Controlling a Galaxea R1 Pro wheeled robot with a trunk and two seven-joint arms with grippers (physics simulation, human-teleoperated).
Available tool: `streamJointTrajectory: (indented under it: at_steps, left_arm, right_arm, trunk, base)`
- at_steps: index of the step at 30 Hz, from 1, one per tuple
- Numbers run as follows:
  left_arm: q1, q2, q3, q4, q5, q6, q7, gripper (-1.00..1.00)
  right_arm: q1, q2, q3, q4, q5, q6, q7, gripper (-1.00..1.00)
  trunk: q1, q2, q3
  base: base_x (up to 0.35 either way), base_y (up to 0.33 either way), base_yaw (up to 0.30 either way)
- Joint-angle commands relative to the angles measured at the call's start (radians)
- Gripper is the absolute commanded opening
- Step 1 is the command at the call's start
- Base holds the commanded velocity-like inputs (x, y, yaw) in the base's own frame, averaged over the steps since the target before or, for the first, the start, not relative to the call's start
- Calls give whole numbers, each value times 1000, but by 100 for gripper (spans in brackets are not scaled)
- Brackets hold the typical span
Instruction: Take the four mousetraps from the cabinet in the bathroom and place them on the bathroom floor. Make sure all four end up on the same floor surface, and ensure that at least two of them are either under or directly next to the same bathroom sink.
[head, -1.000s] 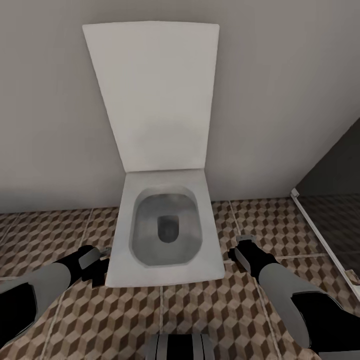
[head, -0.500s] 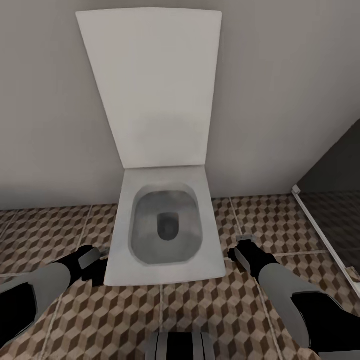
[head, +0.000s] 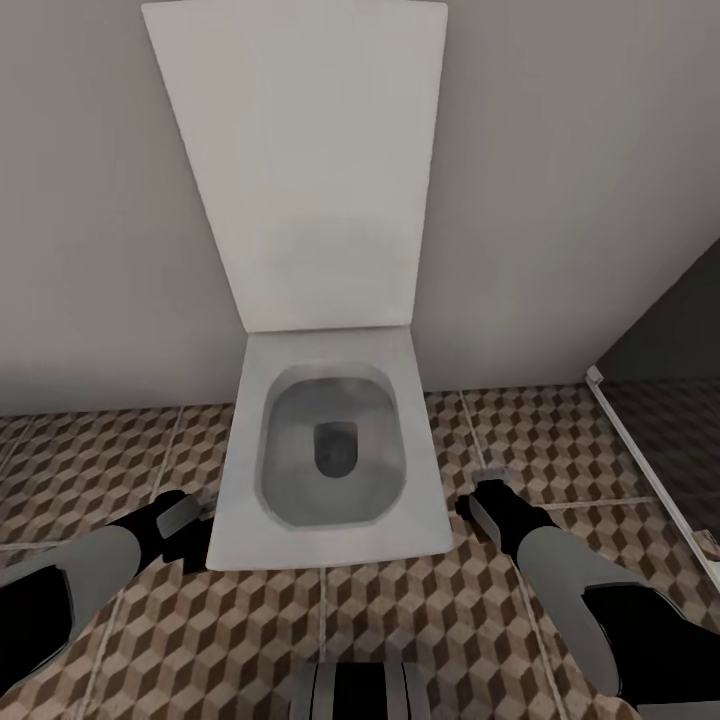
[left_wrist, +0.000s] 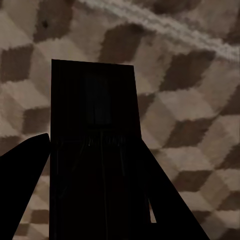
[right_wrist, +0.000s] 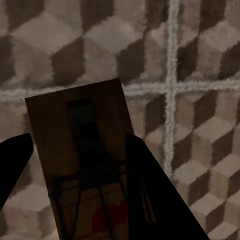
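Wrist views: each pincer, left (left_wrist: 95, 165) and right (right_wrist: 85, 170), grips a mousetrap (left_wrist: 93, 110) (right_wrist: 80, 125); both await placing on the bathroom floor (head: 420, 620).

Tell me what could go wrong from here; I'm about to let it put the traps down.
1. It faces the toilet, not a sink, so traps dropped here may miss the sink requirement.
2. The left gripper and right gripper flank the bowl closely; moving could bump it.
3. Each mousetrap hangs over the bathroom floor and might slip.
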Motion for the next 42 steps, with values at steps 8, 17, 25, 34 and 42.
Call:
streamJointTrajectory:
  at_steps: [8, 17, 25, 34, 42]
  left_arm:
    - [0, 4, -5, -2, 7, 1, 8, -100]
    - [0, 16, -4, -3, 7, 1, 8, -100]
    - [0, 16, -3, -3, 8, 1, 8, -100]
    - [0, 15, -3, -4, 9, 1, 7, -100]
    - [0, 14, -3, -5, 9, 1, 8, -100]
  right_arm:
    - [0, -1, 8, -1, 0, 4, -3, -100]
    - [0, -1, 7, -1, 0, 3, -3, -100]
    - [0, 0, 7, -1, 0, 3, -3, -100]
    - [0, 0, 7, -1, 0, 3, -3, -100]
    - [0, 0, 8, -1, 0, 3, -3, -100]
  trunk:
    - [0, -1, -5]
    - [1, -1, -12]
    - [3, -2, -24]
    - [3, -2, -32]
    - [4, -2, -35]
  base:
    - [0, 0, 0]
    - [0, 0, 0]
    - [0, 0, 0]
    - [0, 0, 0]
    - [0, 0, 0]
